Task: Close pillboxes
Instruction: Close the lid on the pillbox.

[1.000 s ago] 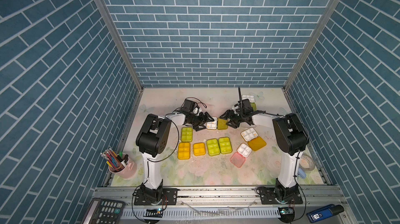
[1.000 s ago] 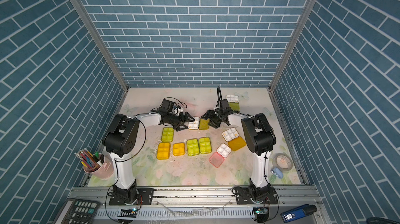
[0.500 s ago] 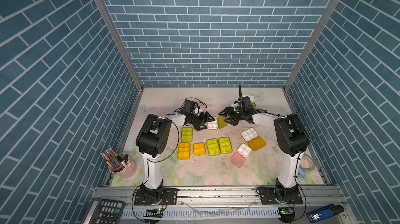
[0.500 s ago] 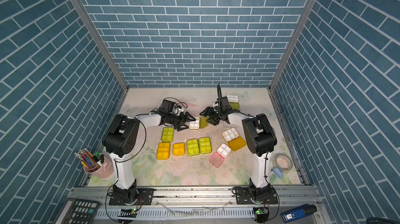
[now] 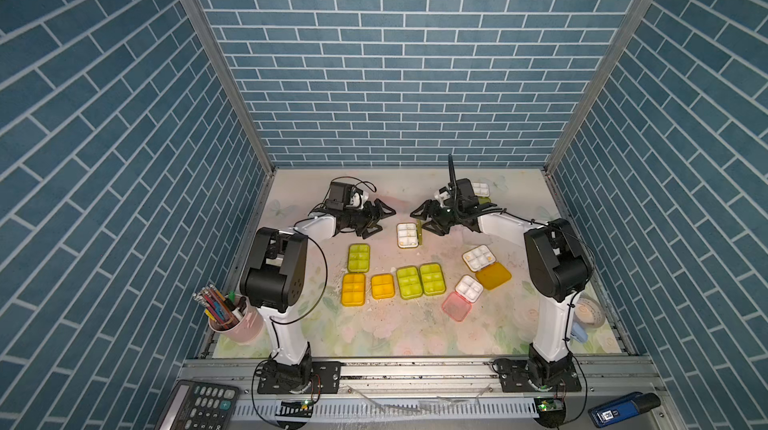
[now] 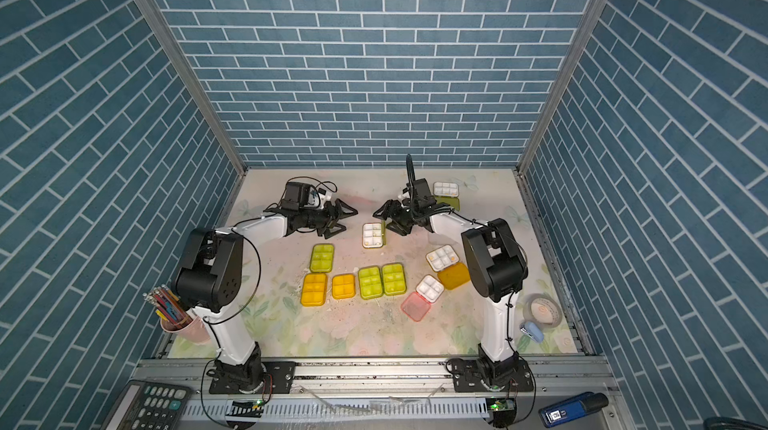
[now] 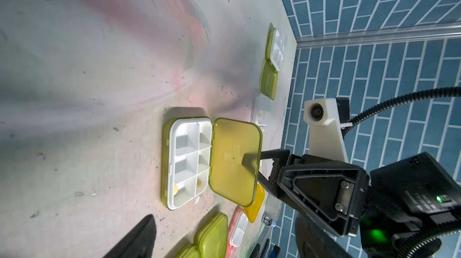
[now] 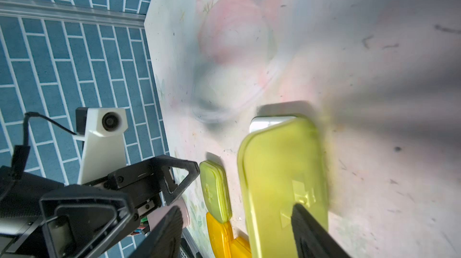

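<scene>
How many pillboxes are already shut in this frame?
5, clustered near the front: one lime pillbox, two orange pillboxes, two lime pillboxes side by side. A clear box in the left wrist view is too hidden to judge.

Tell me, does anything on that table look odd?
The middle pillbox has its green lid standing upright, half shut, with the right hand against it. Dark specks dot the mat nearby.

We note pink cup [image 5: 241, 328] of coloured pencils [image 5: 214, 303] at table's [image 5: 395, 338] near left; calculator [image 5: 199, 405] nearer, off table; tape roll [image 6: 544, 310], small blue object [image 6: 532, 332] near right; blue device [image 5: 623, 407] nearest right.
</scene>
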Controlling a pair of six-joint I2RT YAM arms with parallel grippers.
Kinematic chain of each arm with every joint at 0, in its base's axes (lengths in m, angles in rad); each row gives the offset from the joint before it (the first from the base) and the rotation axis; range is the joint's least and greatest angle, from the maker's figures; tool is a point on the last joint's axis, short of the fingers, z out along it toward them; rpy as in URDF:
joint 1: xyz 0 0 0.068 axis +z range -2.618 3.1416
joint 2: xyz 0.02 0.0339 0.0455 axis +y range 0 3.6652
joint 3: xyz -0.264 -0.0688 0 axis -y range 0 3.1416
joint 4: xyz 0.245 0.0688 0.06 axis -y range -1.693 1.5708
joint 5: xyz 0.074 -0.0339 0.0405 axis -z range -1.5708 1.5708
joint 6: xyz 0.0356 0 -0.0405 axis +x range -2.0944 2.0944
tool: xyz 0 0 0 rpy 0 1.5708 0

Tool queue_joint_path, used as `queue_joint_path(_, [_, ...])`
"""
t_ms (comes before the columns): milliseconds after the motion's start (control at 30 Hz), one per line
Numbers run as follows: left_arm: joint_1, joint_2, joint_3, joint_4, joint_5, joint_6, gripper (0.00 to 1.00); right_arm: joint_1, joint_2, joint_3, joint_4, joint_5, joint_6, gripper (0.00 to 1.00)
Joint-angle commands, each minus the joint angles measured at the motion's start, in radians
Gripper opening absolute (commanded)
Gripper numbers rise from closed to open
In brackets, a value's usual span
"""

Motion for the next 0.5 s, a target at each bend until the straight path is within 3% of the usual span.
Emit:
queue_joint_path(0, [0.015, -0.020, -0.022, 0.024, 0.009, -0.023, 0.89, 0.022, 0.035, 0.058, -0.055, 0.010, -0.032, 0.70])
queue_joint_path(267, [0.028, -0.034, -0.029, 0.040, 0.017, -0.040, 0.88, 0.027, 0.059, 0.109, -0.106, 0.002, -0.045, 0.70])
queue_joint_path(467, [0.035, -0.040, -0.032, 0.047, 0.019, -0.048, 0.89, 0.027, 0.060, 0.156, -0.239, 0.061, -0.132, 0.70])
